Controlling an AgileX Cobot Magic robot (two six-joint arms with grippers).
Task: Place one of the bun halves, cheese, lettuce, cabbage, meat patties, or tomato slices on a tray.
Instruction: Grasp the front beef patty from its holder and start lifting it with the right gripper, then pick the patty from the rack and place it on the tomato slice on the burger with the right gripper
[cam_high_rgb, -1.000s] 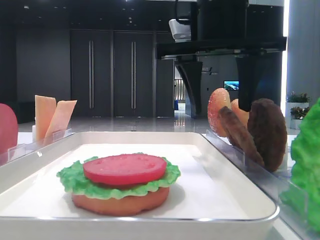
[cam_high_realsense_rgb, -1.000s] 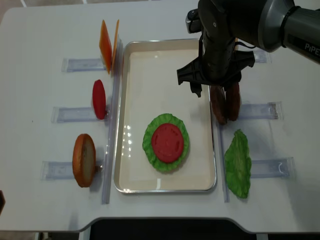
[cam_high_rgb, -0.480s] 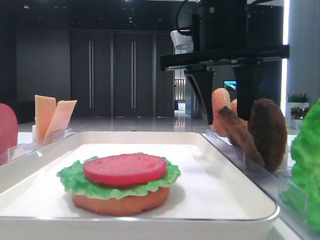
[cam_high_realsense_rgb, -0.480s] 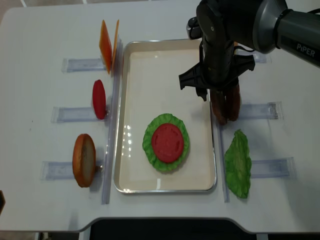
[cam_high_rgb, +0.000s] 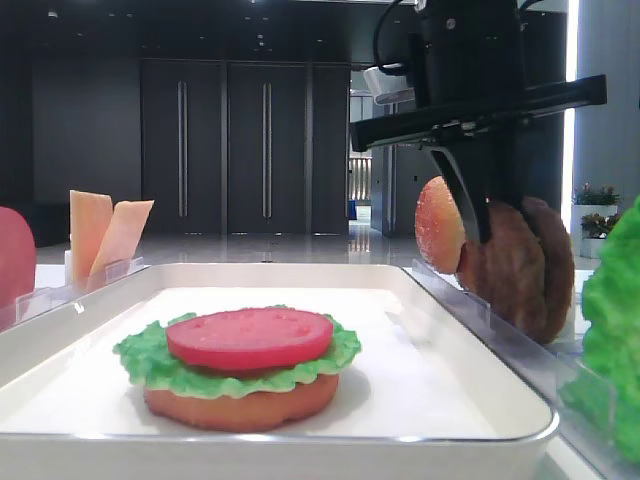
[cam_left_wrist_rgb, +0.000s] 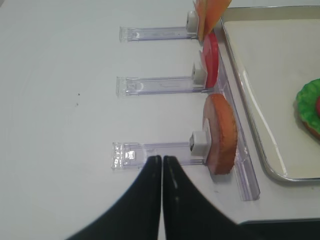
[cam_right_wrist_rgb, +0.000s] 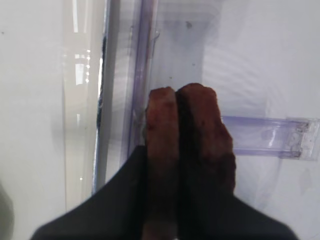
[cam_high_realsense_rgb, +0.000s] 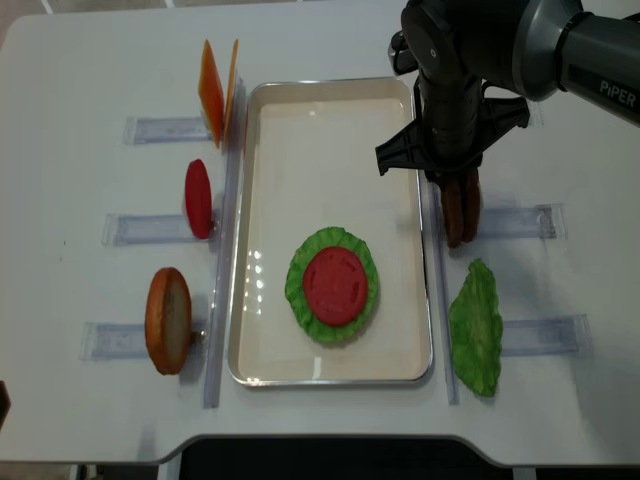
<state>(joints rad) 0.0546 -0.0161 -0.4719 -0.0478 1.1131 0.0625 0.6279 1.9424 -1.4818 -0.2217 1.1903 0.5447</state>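
While the bun base, lettuce (cam_high_realsense_rgb: 330, 247) and tomato slice (cam_high_realsense_rgb: 334, 285) already sit stacked on the tray (cam_high_realsense_rgb: 300, 120), the right gripper (cam_high_realsense_rgb: 460, 192) is clamped on the left meat patty (cam_right_wrist_rgb: 187, 150) (upright in its holder); lifting remains.

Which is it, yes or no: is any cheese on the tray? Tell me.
No: the tray holds only a stack topped by lettuce and tomato, while the cheese stands in a holder outside its left rim.
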